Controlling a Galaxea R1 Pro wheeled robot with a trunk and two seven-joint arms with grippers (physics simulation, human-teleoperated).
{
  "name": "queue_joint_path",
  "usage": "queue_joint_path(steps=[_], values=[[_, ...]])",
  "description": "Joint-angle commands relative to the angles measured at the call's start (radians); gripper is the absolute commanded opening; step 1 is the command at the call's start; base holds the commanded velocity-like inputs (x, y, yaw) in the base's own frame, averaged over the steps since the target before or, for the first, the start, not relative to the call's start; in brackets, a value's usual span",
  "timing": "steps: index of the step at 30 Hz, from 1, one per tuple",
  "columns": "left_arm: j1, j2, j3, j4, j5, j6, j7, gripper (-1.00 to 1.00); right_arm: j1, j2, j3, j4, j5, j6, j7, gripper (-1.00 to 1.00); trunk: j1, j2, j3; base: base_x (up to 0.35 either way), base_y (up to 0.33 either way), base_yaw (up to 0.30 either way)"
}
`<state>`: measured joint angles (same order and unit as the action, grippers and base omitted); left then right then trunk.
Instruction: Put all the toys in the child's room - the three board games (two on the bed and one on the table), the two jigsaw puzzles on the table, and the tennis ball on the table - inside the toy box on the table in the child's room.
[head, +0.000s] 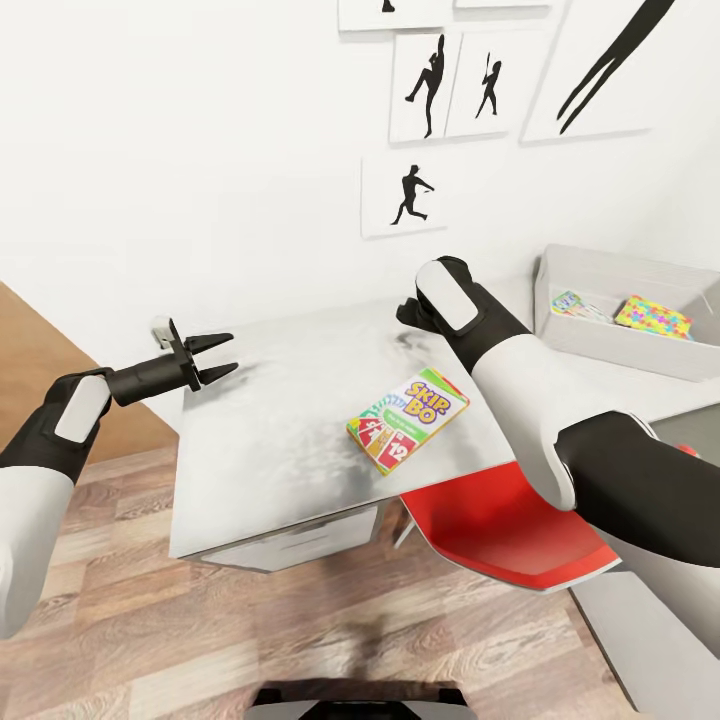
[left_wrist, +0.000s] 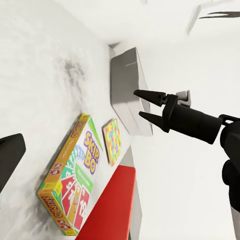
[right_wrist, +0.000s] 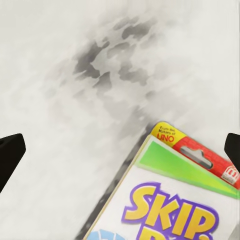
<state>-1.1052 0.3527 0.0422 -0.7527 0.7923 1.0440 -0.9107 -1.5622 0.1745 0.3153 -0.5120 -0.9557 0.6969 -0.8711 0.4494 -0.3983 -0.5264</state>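
Right arm: white and black forearm reaches over the red chair (head: 500, 525) toward the table (head: 270, 430); right gripper (left_wrist: 148, 106) hangs above the card game, fingers parted, empty.
Card game: Skip-Bo box (head: 408, 419) lies flat on the table, just below and ahead of the right gripper, well right of the left one.
Handling: likely light, stiff cardboard with a slick printed face; best pinched across its narrow sides, since it lies too flat to take by the top.
Left gripper (head: 208, 359): open, empty, at the table's far left edge.
Toy box (head: 630, 335): grey tray beyond the right arm, with a colourful puzzle (head: 653, 317) inside.
Views: right wrist view reads the box's label (right_wrist: 172, 200) close; left wrist view gives the right gripper's spread.
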Motion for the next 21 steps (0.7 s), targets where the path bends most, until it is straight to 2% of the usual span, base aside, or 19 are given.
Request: queue_joint_path(steps=[1, 21], values=[[-0.001, 0.000, 0.002, 0.000, -0.004, 0.003, -0.005, 1.00, -0.001, 0.000, 0.002, 0.000, -0.002, 0.005, -0.006, 1.00, 0.001, -0.002, -0.001, 0.000, 0.000, 0.000], [-0.001, 0.000, 0.008, 0.000, -0.004, 0.003, -0.005, 1.00, 0.000, 0.000, 0.001, 0.000, 0.005, 0.000, -0.005, 1.00, 0.001, -0.002, -0.002, 0.000, 0.000, 0.000]])
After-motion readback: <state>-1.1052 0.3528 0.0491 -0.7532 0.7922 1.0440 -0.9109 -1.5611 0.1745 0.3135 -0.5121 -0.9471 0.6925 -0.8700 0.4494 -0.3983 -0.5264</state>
